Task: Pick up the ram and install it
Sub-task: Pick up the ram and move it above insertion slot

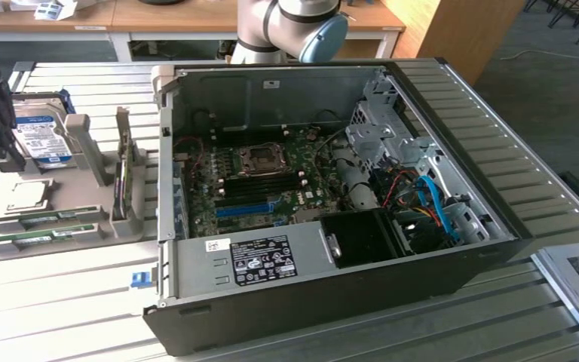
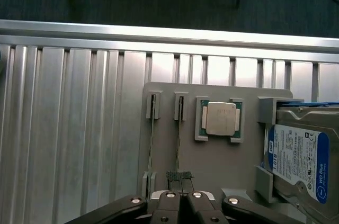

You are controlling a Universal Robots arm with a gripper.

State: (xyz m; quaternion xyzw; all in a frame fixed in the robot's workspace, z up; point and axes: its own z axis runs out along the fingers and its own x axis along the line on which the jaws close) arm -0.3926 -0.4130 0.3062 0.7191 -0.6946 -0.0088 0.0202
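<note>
The fingers point(image 2: 174, 177) are pressed together with no gap showing between their ridged pads. The gripper point(image 2: 180, 178) points down at a grey holder point(image 2: 222, 166), and in the wrist view its tips overlap one end of a ram stick point(image 2: 179, 139). Whether the pads touch or pinch that stick I cannot tell.

This ram stick stands on its thin edge in a slot of the holder. A second ram stick point(image 2: 152, 139) stands the same way in the slot just beside it, parallel to the first. On the other side of the nearer stick a square silver processor point(image 2: 220, 118) lies flat in its own recess. Beyond that a hard drive point(image 2: 299, 155) with a blue and white label leans against the holder's edge.

The holder rests on a ribbed metal table point(image 2: 69, 128). In the exterior view it sits at the left of the frame, and both green sticks lie low in the lower left, outside the computer case point(image 1: 370, 302). The case lies open on its side across the middle of the frame, with the motherboard point(image 1: 259, 181) exposed inside. The robot arm point(image 1: 289, 26) stands at the top centre, behind the case.
</note>
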